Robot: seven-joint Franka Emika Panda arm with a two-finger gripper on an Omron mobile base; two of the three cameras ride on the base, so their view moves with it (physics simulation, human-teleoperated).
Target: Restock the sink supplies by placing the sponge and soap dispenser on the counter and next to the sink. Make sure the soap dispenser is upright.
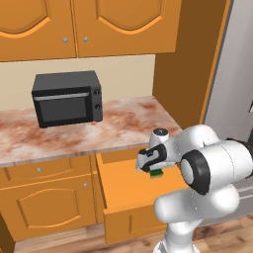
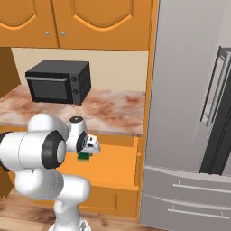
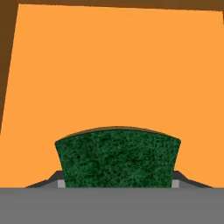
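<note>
The green sponge [image 1: 156,173] [image 2: 84,157] hangs over the open orange drawer [image 1: 121,185] [image 2: 110,169], with my gripper [image 1: 154,169] [image 2: 85,153] shut on it. In the hand view the sponge [image 3: 117,159] sits between my fingertips [image 3: 57,180], its dark green face towards the camera, and the drawer's flat bottom [image 3: 113,70] lies beyond it. The mottled cream counter [image 1: 74,133] [image 2: 113,113] runs behind and above the drawer. The sink and the soap dispenser are out of view.
A black microwave [image 1: 66,98] [image 2: 58,82] stands on the counter at the back left. Orange upper cabinets [image 1: 89,24] hang above. A grey fridge [image 2: 194,113] [image 1: 232,74] rises to the right of the counter. The pulled-out drawer juts forward under the counter edge.
</note>
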